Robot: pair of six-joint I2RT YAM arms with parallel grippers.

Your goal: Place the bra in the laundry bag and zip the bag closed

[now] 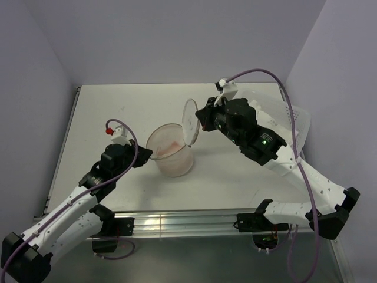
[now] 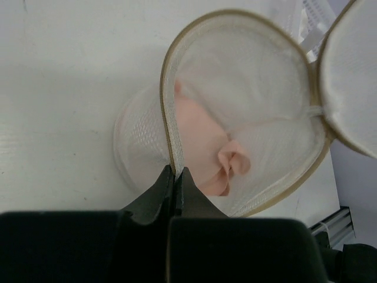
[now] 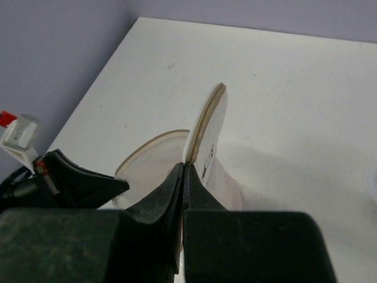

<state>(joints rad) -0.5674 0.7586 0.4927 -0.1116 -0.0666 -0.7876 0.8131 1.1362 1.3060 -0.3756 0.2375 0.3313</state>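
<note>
1. On the white table (image 1: 118, 112), a small cylindrical translucent whitish mesh laundry bag (image 1: 172, 160) stands upright between the two arms with its mouth open. The soft pale pink bra (image 2: 206, 154) lies inside, below the tan zip rim (image 2: 164, 88).
2. The left gripper (image 2: 177, 175) is clenched on the near edge of that rim, anchoring the laundry bag.
3. The right gripper (image 3: 184, 169) is pinched tight on the edge of the round flat mesh lid (image 3: 207, 125). The lid stands on edge at the side of the mouth opposite the left gripper.
4. The step in hand appears to be closing. The lid should swing down flat onto the rim with the edges matched all round, while the left grip steadies the limp wall against folding.
5. The bra's fabric should be kept out of the zip track; the zip pull cannot be made out.
6. A clear perforated plastic bin (image 1: 294, 115) sits behind the right arm, apart from the work.
</note>
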